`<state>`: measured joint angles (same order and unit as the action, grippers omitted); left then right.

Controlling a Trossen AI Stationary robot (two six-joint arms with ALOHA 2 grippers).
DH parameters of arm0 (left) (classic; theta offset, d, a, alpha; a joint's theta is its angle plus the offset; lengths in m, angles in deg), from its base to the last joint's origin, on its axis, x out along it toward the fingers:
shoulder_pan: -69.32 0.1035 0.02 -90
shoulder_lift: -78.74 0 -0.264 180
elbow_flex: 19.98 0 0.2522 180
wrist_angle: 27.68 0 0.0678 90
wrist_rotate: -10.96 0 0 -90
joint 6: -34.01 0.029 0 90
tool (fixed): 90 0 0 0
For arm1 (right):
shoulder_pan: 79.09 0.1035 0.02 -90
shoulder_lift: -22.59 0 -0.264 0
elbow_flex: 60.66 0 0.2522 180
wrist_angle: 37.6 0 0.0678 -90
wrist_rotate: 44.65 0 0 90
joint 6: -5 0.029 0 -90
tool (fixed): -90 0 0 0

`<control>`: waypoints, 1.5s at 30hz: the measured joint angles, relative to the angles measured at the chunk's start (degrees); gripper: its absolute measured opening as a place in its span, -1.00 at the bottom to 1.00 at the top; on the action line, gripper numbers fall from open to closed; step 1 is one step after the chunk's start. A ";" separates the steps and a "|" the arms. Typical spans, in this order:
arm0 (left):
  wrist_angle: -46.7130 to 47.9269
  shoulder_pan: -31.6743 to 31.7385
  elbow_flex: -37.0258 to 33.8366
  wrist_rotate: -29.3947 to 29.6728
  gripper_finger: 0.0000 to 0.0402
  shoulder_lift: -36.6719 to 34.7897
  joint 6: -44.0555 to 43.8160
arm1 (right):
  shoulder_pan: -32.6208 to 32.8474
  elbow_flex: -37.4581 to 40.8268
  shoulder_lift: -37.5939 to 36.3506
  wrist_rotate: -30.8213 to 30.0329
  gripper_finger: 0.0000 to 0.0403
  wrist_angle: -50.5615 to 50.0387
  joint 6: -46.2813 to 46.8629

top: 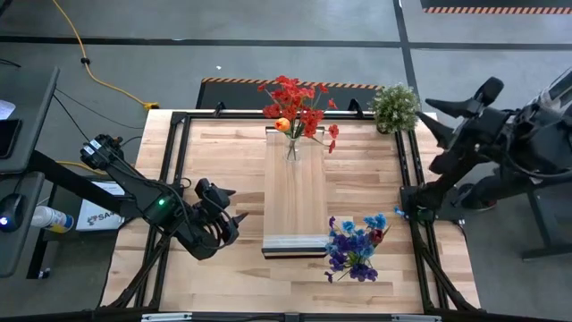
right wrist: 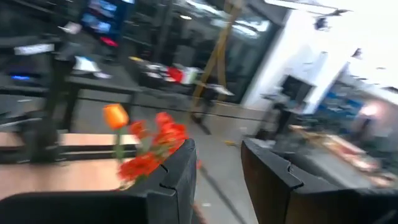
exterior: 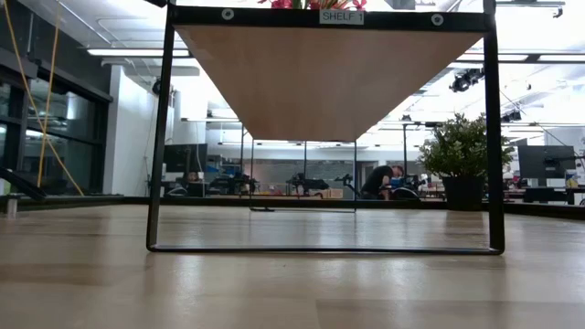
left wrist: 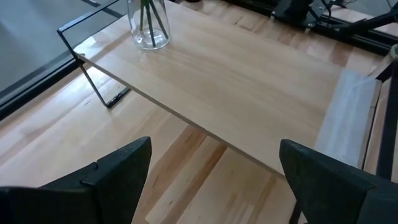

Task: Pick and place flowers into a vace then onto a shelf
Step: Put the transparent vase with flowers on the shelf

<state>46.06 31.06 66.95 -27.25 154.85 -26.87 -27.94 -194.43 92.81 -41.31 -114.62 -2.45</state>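
A clear glass vase stands on the far end of the raised wooden shelf. It holds red and orange flowers. In the left wrist view the vase shows green stems inside. A bunch of blue, purple and dark-red flowers lies on the tabletop, right of the shelf's near end. My left gripper is open, left of the shelf's near part, touching nothing. My right gripper is open, raised at the table's far right, facing the red flowers.
A bushy potted plant stands at the far right of the table, close to my right gripper. The shelf's black metal frame rests on the tabletop. Black rails border the table. A person sits in the room behind.
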 joint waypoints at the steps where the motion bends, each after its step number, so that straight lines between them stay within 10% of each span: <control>1: -0.18 0.00 0.00 0.00 0.92 0.00 -0.03 | 0.24 0.00 -0.62 1.86 -0.41 -3.37 3.62; 11: -0.31 0.00 0.00 0.20 0.92 -0.07 -2.86 | 0.44 0.02 -4.71 14.57 -0.41 -26.30 26.20; 20: -0.74 0.00 0.02 0.38 0.92 -0.09 -4.27 | 0.47 4.79 -11.33 24.40 -0.41 -26.70 30.69; 45: -5.01 0.00 0.04 2.82 0.92 -0.09 -5.87 | 0.49 52.90 -39.07 36.72 -0.41 -22.85 59.65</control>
<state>41.06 31.06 66.99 -24.43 154.77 -32.74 -27.45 -141.53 53.75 -4.59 -137.47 57.20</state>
